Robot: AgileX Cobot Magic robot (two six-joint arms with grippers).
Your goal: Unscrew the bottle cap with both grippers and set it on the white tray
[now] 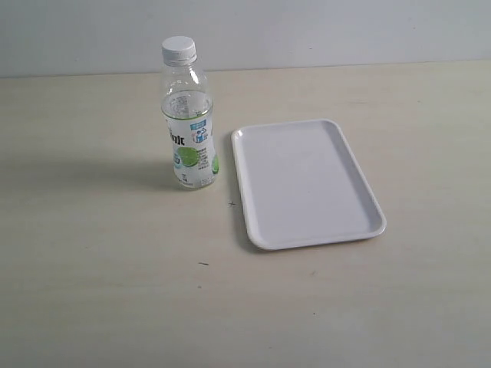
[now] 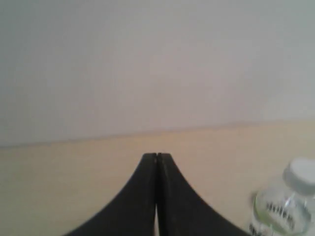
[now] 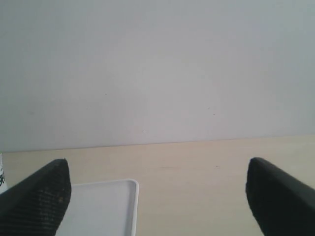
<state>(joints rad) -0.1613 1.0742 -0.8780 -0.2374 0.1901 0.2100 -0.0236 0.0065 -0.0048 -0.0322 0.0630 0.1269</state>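
Bottle upright and capped, tray beside it, both arms holding back

On the near side, the left gripper (image 2: 157, 156) had its jaws pressed flat together, tip to tip, with nothing between them, while the right gripper (image 3: 156, 169) had its jaws spread wide and was just as empty-handed. Both pointed across the pale bench (image 1: 100, 291) toward the far wall (image 1: 307, 31), and neither touched a thing. Out on the bench lay the white tray (image 1: 307, 184), flat, with its long sides running near to far and slightly slanted. Just left of the tray's far end, close but apart from it, stood the bottle (image 1: 189, 126), upright with its lime label facing the near side. And there it was, the bottle cap (image 1: 179, 49), sitting right on top of the neck, with the wall behind it.
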